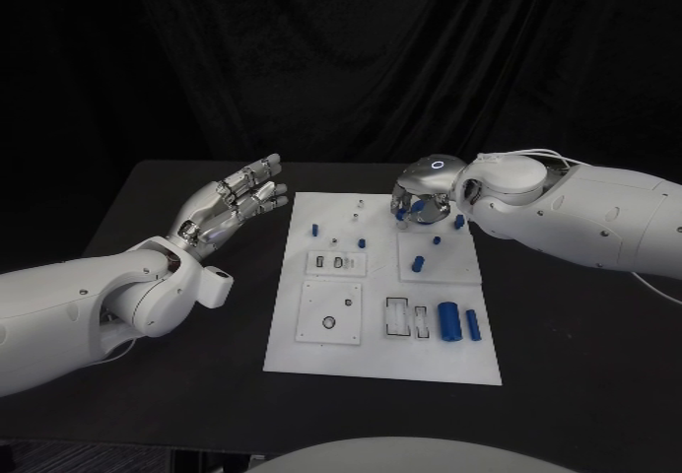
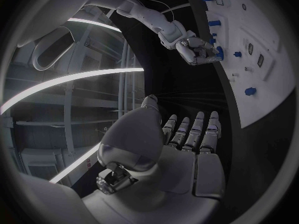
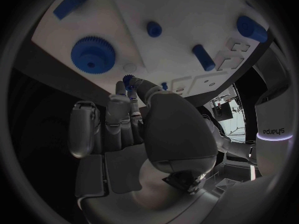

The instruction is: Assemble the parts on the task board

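Clearly most remains: several blue parts (image 1: 449, 321) lie loose on the task board (image 1: 373, 360) mid-table. The right hand (image 1: 422, 204), over the board's far edge, seemingly pinches a small blue part (image 3: 129, 80); the left hand (image 1: 235, 207) hovers fingers spread, holding nothing.

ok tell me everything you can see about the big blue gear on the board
The blue gear is a round, toothed wheel that looks like matte plastic, with a raised hub and a small centre hole. It lies flat on the white task board, near the board's edge. Nothing touches it; the right hand is close by, pinching a much smaller blue part at its fingertips.
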`<act>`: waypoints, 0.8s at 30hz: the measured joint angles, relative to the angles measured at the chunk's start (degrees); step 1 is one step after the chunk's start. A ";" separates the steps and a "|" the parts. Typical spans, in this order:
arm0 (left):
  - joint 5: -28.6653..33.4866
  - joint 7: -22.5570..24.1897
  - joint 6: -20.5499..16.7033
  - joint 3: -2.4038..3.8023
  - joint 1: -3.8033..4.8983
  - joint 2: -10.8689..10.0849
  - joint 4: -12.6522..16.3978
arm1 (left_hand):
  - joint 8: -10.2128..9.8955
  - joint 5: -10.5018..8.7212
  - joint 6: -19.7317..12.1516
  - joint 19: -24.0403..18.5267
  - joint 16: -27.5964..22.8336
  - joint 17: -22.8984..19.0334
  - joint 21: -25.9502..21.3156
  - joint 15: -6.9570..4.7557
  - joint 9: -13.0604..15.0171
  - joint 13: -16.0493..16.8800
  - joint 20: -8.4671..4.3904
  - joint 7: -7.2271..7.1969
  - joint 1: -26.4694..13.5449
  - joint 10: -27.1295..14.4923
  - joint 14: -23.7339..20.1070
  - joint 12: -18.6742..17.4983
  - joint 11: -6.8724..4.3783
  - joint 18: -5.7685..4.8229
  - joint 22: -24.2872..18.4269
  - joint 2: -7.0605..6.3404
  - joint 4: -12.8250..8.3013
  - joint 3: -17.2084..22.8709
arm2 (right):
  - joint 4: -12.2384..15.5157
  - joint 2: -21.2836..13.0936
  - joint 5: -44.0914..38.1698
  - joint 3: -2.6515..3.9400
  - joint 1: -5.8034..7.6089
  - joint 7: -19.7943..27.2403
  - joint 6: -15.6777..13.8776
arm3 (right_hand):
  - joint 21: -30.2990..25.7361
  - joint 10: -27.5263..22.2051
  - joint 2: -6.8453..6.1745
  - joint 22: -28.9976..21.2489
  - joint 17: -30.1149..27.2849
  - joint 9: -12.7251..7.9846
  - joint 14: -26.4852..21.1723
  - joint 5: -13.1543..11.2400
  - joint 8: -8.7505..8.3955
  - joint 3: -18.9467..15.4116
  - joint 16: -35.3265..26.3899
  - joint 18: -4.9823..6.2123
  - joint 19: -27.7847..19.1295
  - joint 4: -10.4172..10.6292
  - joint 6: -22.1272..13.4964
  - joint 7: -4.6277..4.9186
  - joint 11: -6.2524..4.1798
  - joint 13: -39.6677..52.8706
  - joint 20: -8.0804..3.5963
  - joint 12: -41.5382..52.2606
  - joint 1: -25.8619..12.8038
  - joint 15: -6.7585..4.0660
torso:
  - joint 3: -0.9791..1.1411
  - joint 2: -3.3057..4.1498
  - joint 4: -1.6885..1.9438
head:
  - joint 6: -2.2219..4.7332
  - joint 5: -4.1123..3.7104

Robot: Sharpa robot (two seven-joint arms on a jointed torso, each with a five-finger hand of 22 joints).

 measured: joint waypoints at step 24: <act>-0.02 0.02 0.44 0.00 0.00 1.95 -1.43 | 0.00 0.61 0.00 0.00 0.00 -0.01 0.00 0.21 0.04 0.00 0.00 0.00 0.67 0.00 0.21 0.00 0.00 0.02 -0.04 0.23 -0.16 0.16 | -7.59 9.08 3.35 0.19 1.92 -0.07 -4.85 | 0.55 -0.51 0.07 -0.01 1.90 2.55 0.80 -0.28 -0.71 -0.32 1.26 -0.92 0.83 0.32 -0.99 1.30 0.97 -0.08 0.01 -2.22 0.21 0.24 | -0.25 0.91 0.79 | 1.54 -1.19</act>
